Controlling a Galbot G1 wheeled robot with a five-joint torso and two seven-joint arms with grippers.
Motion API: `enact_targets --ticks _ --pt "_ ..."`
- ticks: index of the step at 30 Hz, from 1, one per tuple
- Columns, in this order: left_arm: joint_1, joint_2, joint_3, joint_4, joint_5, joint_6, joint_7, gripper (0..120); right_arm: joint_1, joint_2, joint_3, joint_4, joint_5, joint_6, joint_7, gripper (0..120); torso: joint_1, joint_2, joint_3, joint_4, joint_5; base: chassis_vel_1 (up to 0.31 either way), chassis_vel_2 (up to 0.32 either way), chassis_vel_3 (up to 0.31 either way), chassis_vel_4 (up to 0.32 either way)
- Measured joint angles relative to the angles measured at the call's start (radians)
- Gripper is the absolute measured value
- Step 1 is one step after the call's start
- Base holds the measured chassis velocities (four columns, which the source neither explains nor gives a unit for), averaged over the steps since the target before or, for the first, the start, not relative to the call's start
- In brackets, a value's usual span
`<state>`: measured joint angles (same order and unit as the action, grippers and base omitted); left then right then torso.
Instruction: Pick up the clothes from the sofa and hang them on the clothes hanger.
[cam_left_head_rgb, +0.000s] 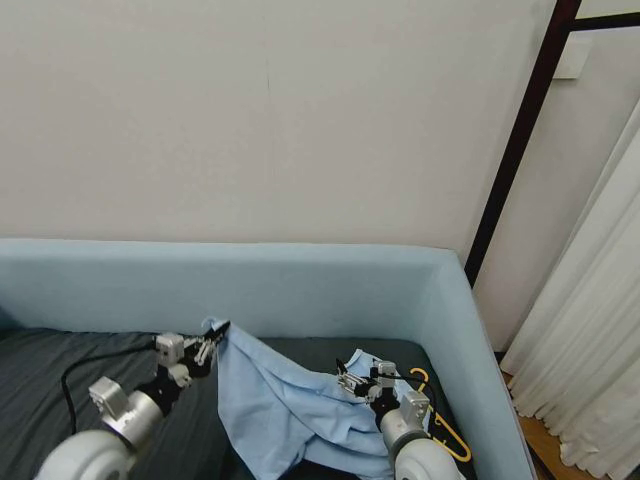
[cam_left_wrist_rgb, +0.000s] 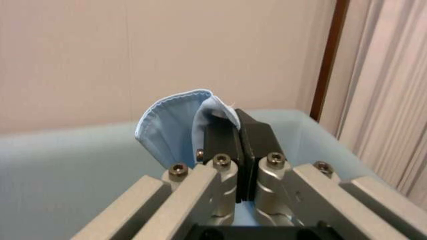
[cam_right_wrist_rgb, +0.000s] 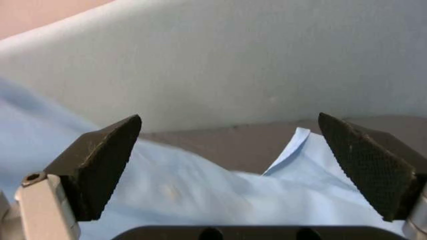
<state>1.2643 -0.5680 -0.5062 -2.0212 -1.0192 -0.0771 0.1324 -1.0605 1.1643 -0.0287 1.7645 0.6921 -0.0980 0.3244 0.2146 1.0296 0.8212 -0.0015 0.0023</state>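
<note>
Right gripper hovers wide open over the blue shirt on the sofa — limp, light cloth, best pinched at an edge; left gripper is clamped on its raised hem.

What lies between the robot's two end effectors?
In the head view, a blue garment drapes there, pinched by the left end effector; the right end effector hovers open over it.
</note>
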Motion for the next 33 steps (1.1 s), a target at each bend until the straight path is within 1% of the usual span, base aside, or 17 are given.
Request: enact_targets --ticks 3,4,7,9,10,11,12,14,15,19,20,21,23,25,26,29,33 --pt "-0.140 0.132 0.036 0.038 -0.167 0.006 0.009 0 -0.012 0.006 0.015 0.005 -0.002 0.000 -0.002 100 0.000 0.000 0.000 -0.0006 -0.0001 0.000 0.000 0.000 0.000" --pt "-0.140 0.132 0.036 0.038 -0.167 0.006 0.009 0 -0.012 0.006 0.015 0.005 -0.002 0.000 -0.002 100 0.000 0.000 0.000 -0.0006 -0.0001 0.000 0.000 0.000 0.000" --pt "-0.251 0.232 0.042 0.076 -0.316 0.040 0.077 0 0.007 0.016 -0.008 -0.006 0.002 0.000 -0.002 100 0.000 0.000 0.000 -0.0002 0.0003 0.000 0.000 0.000 0.000" --pt "-0.275 0.282 0.038 0.100 -0.346 0.044 0.147 0 0.038 0.021 -0.040 -0.023 0.010 0.000 -0.003 100 0.000 0.000 0.000 0.0001 -0.0002 0.000 0.000 0.000 0.000" --pt "-0.275 0.282 0.038 0.100 -0.346 0.044 0.147 0 0.038 0.021 -0.040 -0.023 0.010 0.000 -0.003 100 0.000 0.000 0.000 0.0001 -0.0002 0.000 0.000 0.000 0.000" --pt "-0.309 0.324 0.048 0.130 -0.364 0.045 0.207 0 0.052 0.025 -0.055 -0.029 0.017 0.000 -0.003 100 0.000 0.000 0.000 0.0010 0.0000 0.000 0.000 0.000 0.000" --pt "-0.324 0.341 0.053 0.142 -0.371 0.046 0.231 0 0.058 0.027 -0.060 -0.032 0.019 0.000 -0.002 100 0.000 0.000 0.000 0.0006 0.0000 0.000 0.000 0.000 0.000" --pt "-0.412 0.390 0.109 0.196 -0.406 0.065 0.325 0 0.067 0.041 -0.067 -0.035 0.022 -0.002 0.002 100 0.000 0.000 0.000 0.0006 0.0001 0.000 0.000 0.000 0.000" --pt "-0.412 0.390 0.109 0.196 -0.406 0.065 0.325 0 0.067 0.041 -0.067 -0.035 0.022 -0.002 0.002 100 0.000 0.000 0.000 0.0006 0.0001 0.000 0.000 0.000 0.000" --pt "-0.562 0.410 0.194 0.243 -0.440 0.114 0.489 0 0.057 0.053 -0.056 -0.033 0.017 -0.003 0.005 100 0.000 0.000 0.000 0.0000 0.0002 0.000 0.000 0.000 0.000" --pt "-0.583 0.411 0.201 0.246 -0.443 0.124 0.533 0 0.052 0.054 -0.051 -0.033 0.015 -0.002 0.003 100 0.000 0.000 0.000 -0.0001 0.0001 0.000 0.000 0.000 0.000" --pt "-0.583 0.411 0.201 0.246 -0.443 0.124 0.533 0 0.052 0.054 -0.051 -0.033 0.015 -0.002 0.003 100 0.000 0.000 0.000 -0.0001 0.0001 0.000 0.000 0.000 0.000" --pt "-0.599 0.421 0.197 0.250 -0.441 0.136 0.623 0 0.043 0.058 -0.042 -0.034 0.010 0.004 -0.004 100 0.000 0.000 0.000 -0.0002 0.0003 0.000 0.000 0.000 0.000" --pt "-0.579 0.437 0.168 0.256 -0.417 0.145 0.694 0 0.035 0.064 -0.039 -0.037 0.010 0.016 -0.017 100 0.000 0.000 0.000 -0.0003 0.0001 0.000 0.000 0.000 0.000" --pt "-0.579 0.437 0.168 0.256 -0.417 0.145 0.694 0 0.035 0.064 -0.039 -0.037 0.010 0.016 -0.017 100 0.000 0.000 0.000 -0.0003 0.0001 0.000 0.000 0.000 0.000" --pt "-0.485 0.461 0.115 0.268 -0.319 0.144 0.784 0 0.027 0.084 -0.038 -0.044 0.018 0.052 -0.058 100 0.000 0.000 0.000 0.0005 0.0007 0.000 0.000 0.000 0.000" --pt "-0.408 0.431 0.100 0.272 -0.220 0.140 0.846 0 0.013 0.105 -0.030 -0.050 0.031 0.087 -0.098 100 0.000 0.000 0.000 0.0002 0.0001 0.000 0.000 0.000 0.000"
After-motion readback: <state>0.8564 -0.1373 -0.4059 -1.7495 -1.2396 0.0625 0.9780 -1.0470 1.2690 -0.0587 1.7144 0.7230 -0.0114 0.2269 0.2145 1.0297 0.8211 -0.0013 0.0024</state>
